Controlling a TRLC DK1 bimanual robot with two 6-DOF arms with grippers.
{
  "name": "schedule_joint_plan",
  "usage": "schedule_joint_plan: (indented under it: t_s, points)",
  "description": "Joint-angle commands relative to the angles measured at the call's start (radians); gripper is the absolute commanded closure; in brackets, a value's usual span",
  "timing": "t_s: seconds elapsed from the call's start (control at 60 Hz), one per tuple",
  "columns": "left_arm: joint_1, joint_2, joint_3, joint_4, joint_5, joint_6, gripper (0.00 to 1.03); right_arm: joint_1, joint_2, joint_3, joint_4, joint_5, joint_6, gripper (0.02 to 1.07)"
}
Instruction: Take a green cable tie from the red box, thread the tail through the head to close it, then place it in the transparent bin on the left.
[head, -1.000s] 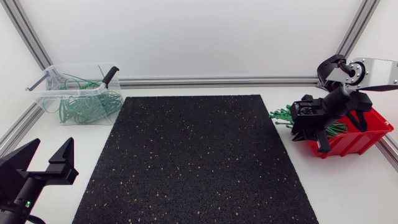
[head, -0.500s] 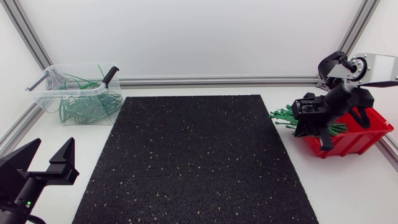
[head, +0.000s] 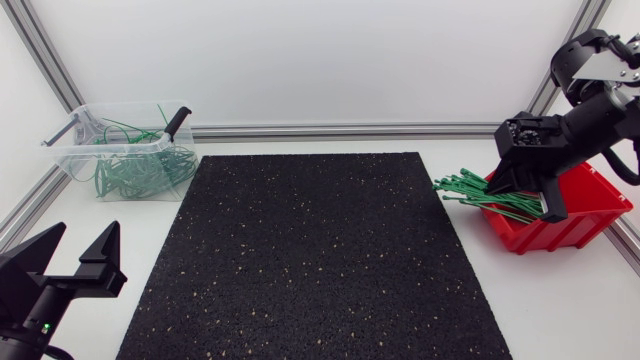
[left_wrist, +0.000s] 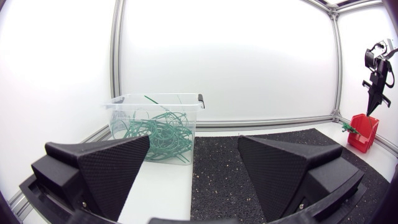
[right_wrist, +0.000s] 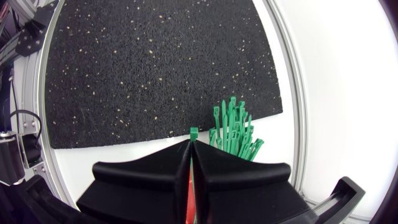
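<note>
The red box (head: 565, 228) stands at the table's right edge, with a bundle of green cable ties (head: 478, 194) fanning out over its left rim. My right gripper (head: 523, 190) hangs just above the box and the bundle. In the right wrist view its fingers (right_wrist: 149, 180) are pressed together, and the head of a green cable tie (right_wrist: 193, 132) pokes out between their tips; the other ties (right_wrist: 235, 132) lie below. The transparent bin (head: 70, 150) at the back left holds several closed green ties. My left gripper (head: 62, 262) rests open and empty at the front left.
A black speckled mat (head: 310, 250) covers the middle of the table. An aluminium frame rail (head: 350, 130) runs along the back edge. From the left wrist view, the bin (left_wrist: 186, 102) is ahead of the open fingers (left_wrist: 102, 168), and the red box (left_wrist: 362, 132) is far off across the mat.
My right gripper has shut and risen up and to the right from the box, with a green tie between its fingers. The left arm has kept still.
</note>
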Motion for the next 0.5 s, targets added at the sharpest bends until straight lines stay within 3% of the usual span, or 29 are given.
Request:
schedule_joint_plan:
  t_s: [0.0, 0.483]
  points:
    - [-0.01, -0.003, -0.038, -0.024, 0.001, -0.02, 0.04, 0.017, -0.038, 0.055, -0.048, -0.034, 0.036, 1.01]
    - [-0.033, 0.002, 0.03, -0.027, 0.004, -0.016, 0.05, 0.227, -0.145, 0.232, -0.277, -0.2, 0.332, 1.01]
